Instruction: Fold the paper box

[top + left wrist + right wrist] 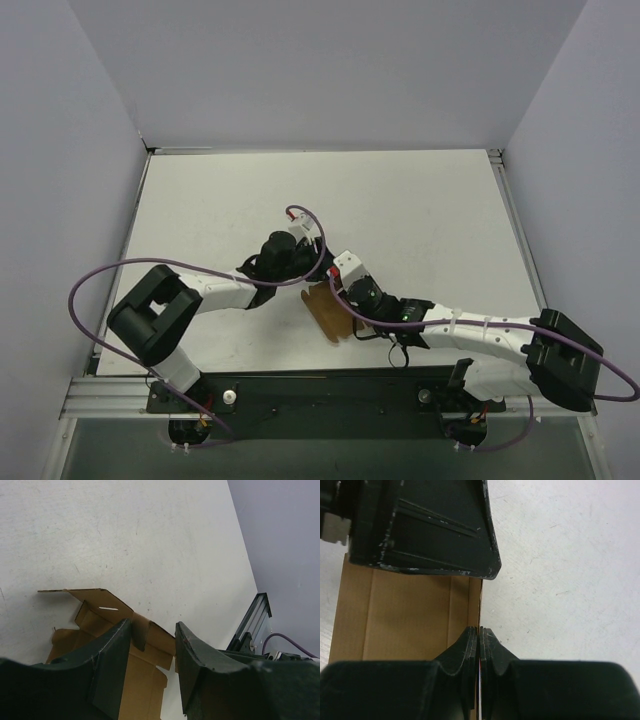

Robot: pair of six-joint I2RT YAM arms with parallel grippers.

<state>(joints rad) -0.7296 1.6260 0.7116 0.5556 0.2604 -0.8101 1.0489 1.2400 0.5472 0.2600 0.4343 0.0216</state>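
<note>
paper box (331, 314), lower centre of top view: right gripper (480, 631) clamped on its edge; left gripper (153, 626), jaws half apart, seemingly straddles a raised flap (141, 631).

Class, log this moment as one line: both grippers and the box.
left gripper: open astride paper box flap | right gripper: shut on its edge | fold: partial

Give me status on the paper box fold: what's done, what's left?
Done: a few flaps of the brown die-cut cardboard sheet stand up off the white table. In hand: right claw shut on the sheet's edge; left claw open at a raised flap. Left: most panels lie flat, no closed box yet.
</note>
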